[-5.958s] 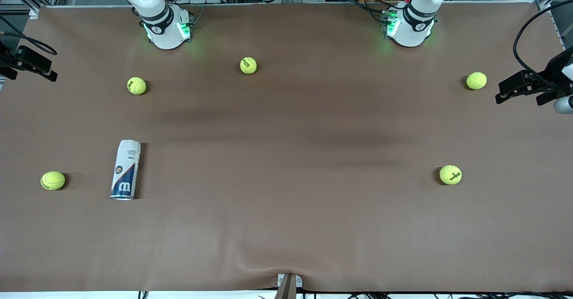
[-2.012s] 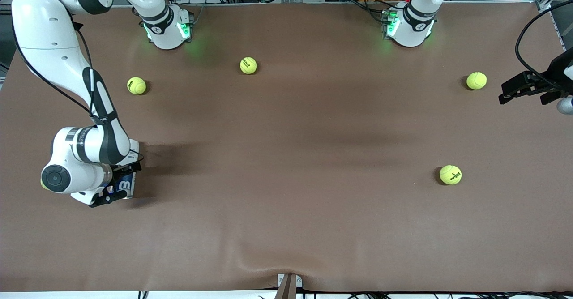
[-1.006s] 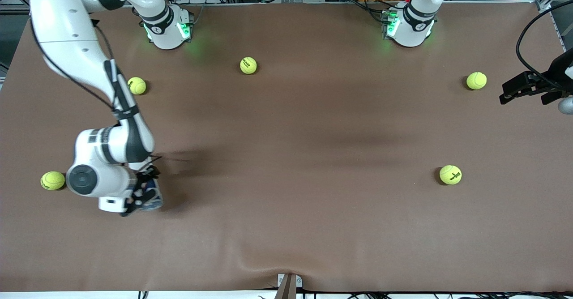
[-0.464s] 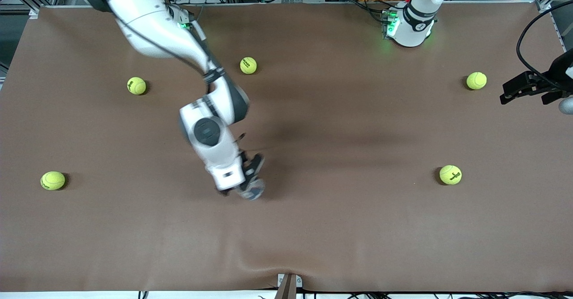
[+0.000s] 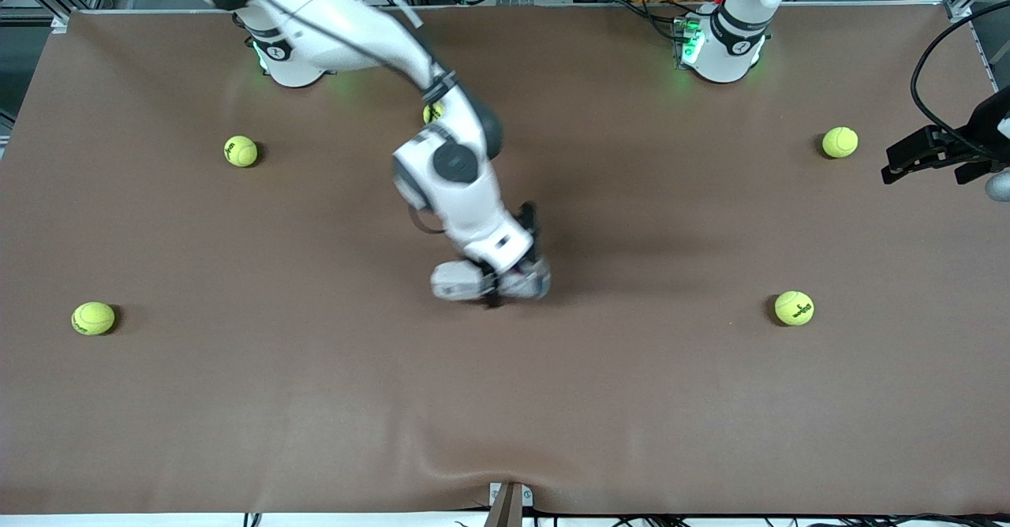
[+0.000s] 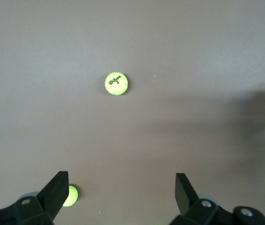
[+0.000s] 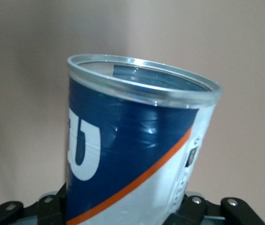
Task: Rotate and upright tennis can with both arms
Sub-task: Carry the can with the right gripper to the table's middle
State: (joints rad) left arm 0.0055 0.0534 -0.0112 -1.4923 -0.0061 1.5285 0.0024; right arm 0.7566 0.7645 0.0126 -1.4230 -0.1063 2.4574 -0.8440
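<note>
The right gripper [image 5: 505,284] is pinching the can [image 5: 527,281] between its jaws over the middle of the table [image 5: 316,401], holding it off the surface around its middle, with the open rim showing in the right wrist view. The left gripper [image 6: 118,192], jaws spread and empty, is waiting high over the left arm's end of the table, above two balls [image 6: 116,83]. So the pickup is looking done while the handover and uprighting are still remaining, and most of the can is showing on both sides of the right gripper, lying about level.
</note>
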